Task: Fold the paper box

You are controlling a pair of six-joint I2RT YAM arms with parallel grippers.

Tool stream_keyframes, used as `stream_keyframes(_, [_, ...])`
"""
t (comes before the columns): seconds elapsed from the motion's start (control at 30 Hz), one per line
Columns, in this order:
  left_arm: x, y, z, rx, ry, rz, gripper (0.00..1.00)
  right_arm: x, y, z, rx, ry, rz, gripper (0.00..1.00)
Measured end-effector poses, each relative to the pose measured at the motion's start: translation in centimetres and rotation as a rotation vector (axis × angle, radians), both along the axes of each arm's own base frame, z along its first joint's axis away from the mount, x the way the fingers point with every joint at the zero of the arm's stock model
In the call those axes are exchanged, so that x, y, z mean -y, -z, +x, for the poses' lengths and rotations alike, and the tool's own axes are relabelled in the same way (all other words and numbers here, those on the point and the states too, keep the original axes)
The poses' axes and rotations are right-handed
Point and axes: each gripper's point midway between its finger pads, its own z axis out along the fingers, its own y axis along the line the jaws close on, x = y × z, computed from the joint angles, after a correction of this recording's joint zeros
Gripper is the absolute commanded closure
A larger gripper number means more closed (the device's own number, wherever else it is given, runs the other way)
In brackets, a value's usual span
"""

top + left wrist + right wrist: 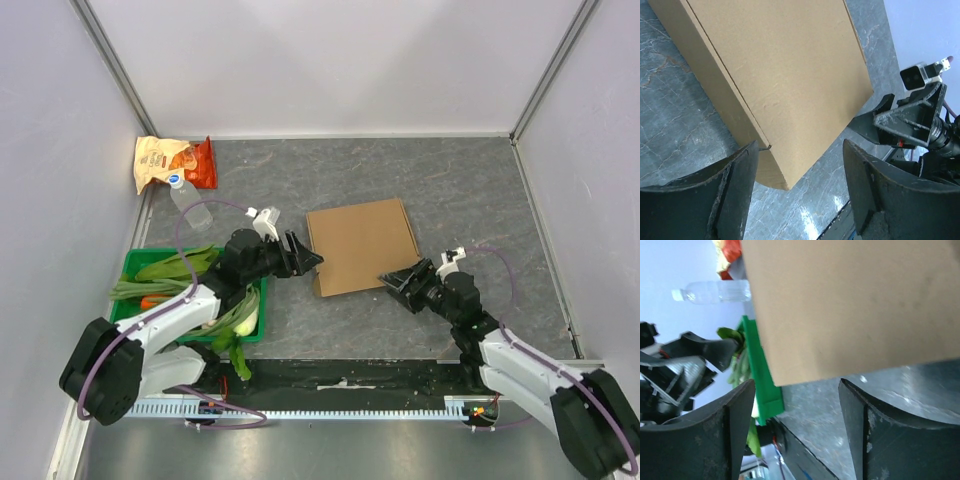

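The paper box (362, 244) is a plain brown cardboard box lying closed and flat on the grey table, near the middle. My left gripper (308, 260) sits at the box's near left corner, jaws open with nothing between them. From the left wrist the box (785, 75) fills the upper frame, its corner just ahead of my open left gripper (800, 195). My right gripper (397, 280) hovers by the box's near right edge, open and empty. Seen from the right wrist, the box (855, 305) lies beyond my open right gripper (796, 435).
A green crate (140, 262) of vegetables stands at the left, beside my left arm. Further back at the left wall lie a clear water bottle (190, 205) and an orange-and-tan snack bag (170, 162). White walls enclose the table on three sides.
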Motion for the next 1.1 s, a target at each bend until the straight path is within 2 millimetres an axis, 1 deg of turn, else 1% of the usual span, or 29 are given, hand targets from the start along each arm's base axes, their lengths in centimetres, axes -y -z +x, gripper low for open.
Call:
stream_keyframes(0.07, [-0.1, -0.1, -0.2, 0.009, -0.001, -0.007, 0.26, -0.7, -0.8, 0.8, 0.021, 0.019, 0.041, 0.37])
stream_keyframes(0.1, [-0.2, -0.2, -0.4, 0.013, 0.0, -0.009, 0.26, -0.9, -1.0, 1.1, 0.027, 0.026, 0.053, 0.43])
stream_keyframes(0.13, [-0.3, -0.3, -0.5, 0.017, -0.001, -0.012, 0.26, -1.0, -1.1, 1.3, 0.026, 0.036, 0.064, 0.54])
stream_keyframes(0.2, [-0.4, -0.7, -0.6, 0.028, -0.001, -0.019, 0.26, -1.3, -1.2, 1.6, 0.026, 0.051, 0.083, 0.64])
stream_keyframes(0.23, [-0.4, -0.9, -0.6, 0.035, -0.002, -0.022, 0.26, -1.4, -1.4, 1.8, 0.027, 0.059, 0.095, 0.73])
stream_keyframes(0.3, [-0.6, -1.3, -0.6, 0.045, -0.008, -0.026, 0.26, -1.5, -1.8, 2.0, 0.036, 0.073, 0.112, 0.78])
stream_keyframes(0.4, [-0.8, -1.4, -0.5, 0.052, -0.02, -0.023, 0.26, -1.5, -2.8, 2.3, 0.055, 0.098, 0.14, 0.88])
stream_keyframes(0.43, [-0.8, -1.4, -0.5, 0.053, -0.024, -0.022, 0.26, -1.4, -3.1, 2.4, 0.064, 0.105, 0.147, 0.95])
stream_keyframes(0.5, [-0.9, -1.4, -0.5, 0.051, -0.026, -0.019, 0.25, -1.2, -3.7, 2.6, 0.083, 0.121, 0.161, 1.0])
stream_keyframes(0.53, [-0.9, -1.3, -0.5, 0.051, -0.028, -0.017, 0.25, -1.2, -4.0, 2.6, 0.091, 0.126, 0.168, 1.0])
stream_keyframes(0.6, [-1.0, -1.2, -0.4, 0.051, -0.036, -0.013, 0.21, -1.0, -4.7, 2.8, 0.108, 0.138, 0.182, 1.0])
stream_keyframes(0.63, [-1.1, -1.2, -0.3, 0.051, -0.043, -0.012, 0.16, -1.0, -4.8, 2.8, 0.112, 0.142, 0.185, 1.0])
stream_keyframes(0.77, [-2.0, -0.7, 0.4, 0.031, -0.081, 0.001, 0.16, -0.9, -4.9, 2.8, 0.114, 0.144, 0.183, 1.0])
stream_keyframes(0.83, [-2.8, -0.1, 1.3, 0.003, -0.114, 0.004, 0.16, -0.8, -4.8, 2.8, 0.105, 0.146, 0.175, 0.71])
stream_keyframes(0.87, [-3.2, 0.1, 1.7, -0.012, -0.13, 0.005, 0.16, -0.9, -4.8, 2.7, 0.102, 0.146, 0.174, 0.6])
stream_keyframes(0.9, [-3.4, 0.3, 2.1, -0.024, -0.14, 0.004, 0.16, -0.8, -4.7, 2.7, 0.094, 0.147, 0.17, 0.46])
stream_keyframes(0.93, [-3.7, 0.5, 2.4, -0.036, -0.153, 0.002, 0.16, -0.8, -4.5, 2.6, 0.09, 0.144, 0.16, 0.39])
stream_keyframes(1.0, [-3.9, 0.5, 2.5, -0.049, -0.162, -0.008, 0.16, -0.9, -4.1, 2.3, 0.077, 0.137, 0.148, 0.35])
stream_keyframes(1.1, [-3.3, 0.0, 2.5, -0.048, -0.146, -0.044, 0.17, -0.9, -3.5, 2.2, 0.066, 0.144, 0.137, 0.31])
